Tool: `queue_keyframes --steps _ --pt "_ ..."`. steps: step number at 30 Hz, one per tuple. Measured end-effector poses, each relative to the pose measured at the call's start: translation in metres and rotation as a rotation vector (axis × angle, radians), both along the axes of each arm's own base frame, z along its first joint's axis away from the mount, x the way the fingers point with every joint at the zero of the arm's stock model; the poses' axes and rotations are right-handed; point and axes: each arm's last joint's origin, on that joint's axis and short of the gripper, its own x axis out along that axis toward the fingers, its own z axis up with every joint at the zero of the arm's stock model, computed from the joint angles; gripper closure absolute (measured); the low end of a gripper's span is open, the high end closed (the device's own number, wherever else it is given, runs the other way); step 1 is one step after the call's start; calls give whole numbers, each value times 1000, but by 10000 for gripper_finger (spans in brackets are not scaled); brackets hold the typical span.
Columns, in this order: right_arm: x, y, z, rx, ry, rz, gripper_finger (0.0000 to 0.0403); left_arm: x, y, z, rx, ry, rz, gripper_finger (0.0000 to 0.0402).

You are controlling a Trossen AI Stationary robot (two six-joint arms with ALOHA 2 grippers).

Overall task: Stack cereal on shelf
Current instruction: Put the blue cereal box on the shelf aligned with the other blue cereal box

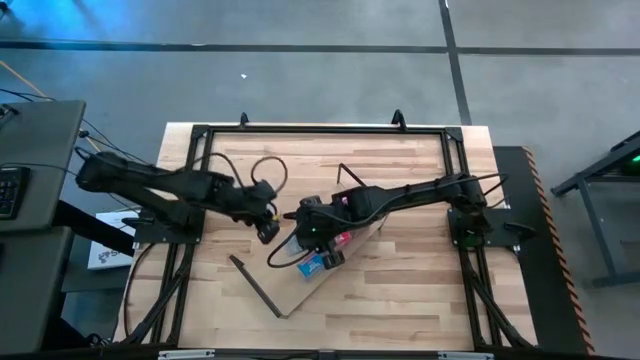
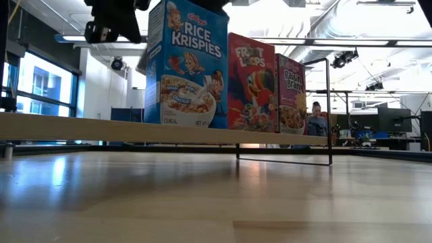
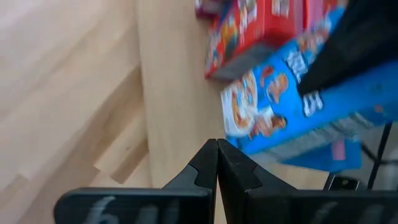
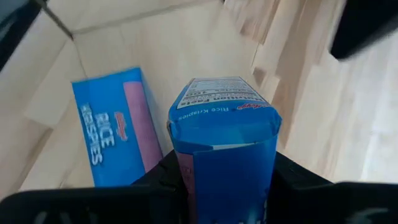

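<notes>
Cereal boxes [image 2: 229,81] stand upright on shelf [image 2: 135,128], over butcher-block tabletop [image 2: 216,196]. Right gripper [image 4: 224,180] clamps blue Rice Krispies box [image 4: 225,124]. Left gripper [image 3: 217,165] pressed together nearby. Bright office behind.

In the high view the right arm [image 1: 400,196] covers most of the cereal [image 1: 322,258], so the boxes cannot be counted there. In the low view the shelf [image 2: 101,128] is cut by the left edge. The left wrist view shows blurred boxes [image 3: 273,106].
</notes>
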Motion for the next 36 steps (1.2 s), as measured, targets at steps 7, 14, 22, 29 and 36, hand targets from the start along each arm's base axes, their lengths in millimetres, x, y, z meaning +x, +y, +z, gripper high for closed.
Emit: queue_keyframes --steps 7,14,22,29,36 --pt "6 1 -15 20 45 19 299 12 -18 -18 -26 81 -44 401" --pt "9 1 -17 25 34 13 278 14 -32 -24 -18 99 -68 401" --pt "10 0 -17 25 31 13 209 12 -40 -37 -7 62 -31 401" --pt "13 -4 -19 22 27 4 202 12 -45 -55 -45 23 -14 401" --pt "13 -10 -1 70 -11 13 202 12 -45 -56 -37 20 -27 401"
